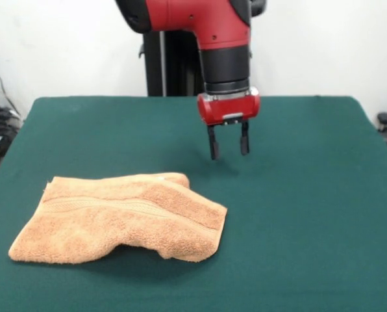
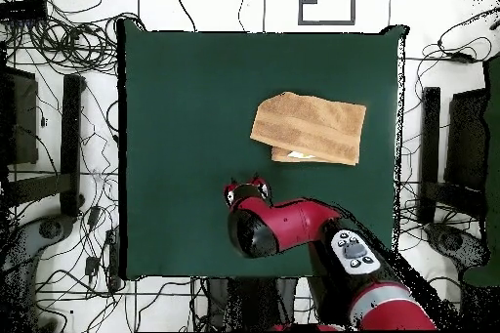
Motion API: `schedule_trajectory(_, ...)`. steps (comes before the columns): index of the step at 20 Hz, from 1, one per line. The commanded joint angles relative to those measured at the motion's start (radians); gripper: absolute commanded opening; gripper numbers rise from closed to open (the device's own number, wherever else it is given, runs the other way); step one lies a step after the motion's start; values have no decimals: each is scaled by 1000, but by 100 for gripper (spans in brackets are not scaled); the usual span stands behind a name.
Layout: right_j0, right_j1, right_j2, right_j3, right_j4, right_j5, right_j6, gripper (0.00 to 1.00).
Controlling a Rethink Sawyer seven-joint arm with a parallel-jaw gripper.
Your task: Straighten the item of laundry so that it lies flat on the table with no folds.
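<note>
The orange-tan terry towel [image 1: 125, 218] lies on the green table [image 1: 297, 195] at the near left in the front view, folded over on itself with a woven band stripe running across it and a raised fold at its right end. In the overhead view the towel [image 2: 311, 128] sits right of centre. My gripper [image 1: 228, 149] hangs from the red arm above the table, behind and to the right of the towel, apart from it. Its two black fingers [image 1: 213, 144] point down, spread apart and empty. In the overhead view the gripper [image 2: 247, 187] is below and left of the towel.
The red and black arm [image 2: 293, 227] reaches in over the table's robot-side edge. Cables and stands lie on the floor around the table [image 2: 176, 75]. A black pedestal column [image 1: 164, 65] stands behind the table.
</note>
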Motion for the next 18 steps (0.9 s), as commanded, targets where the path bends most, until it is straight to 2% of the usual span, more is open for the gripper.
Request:
schedule_trajectory(1, -13, 35, 143, 53, -67, 161, -32, 100)
schedule_trajectory(9, -84, 56, 228, 49, -111, 300, -138, 100)
schedule_trajectory(18, -111, 51, 296, 47, -150, 415, -188, 100)
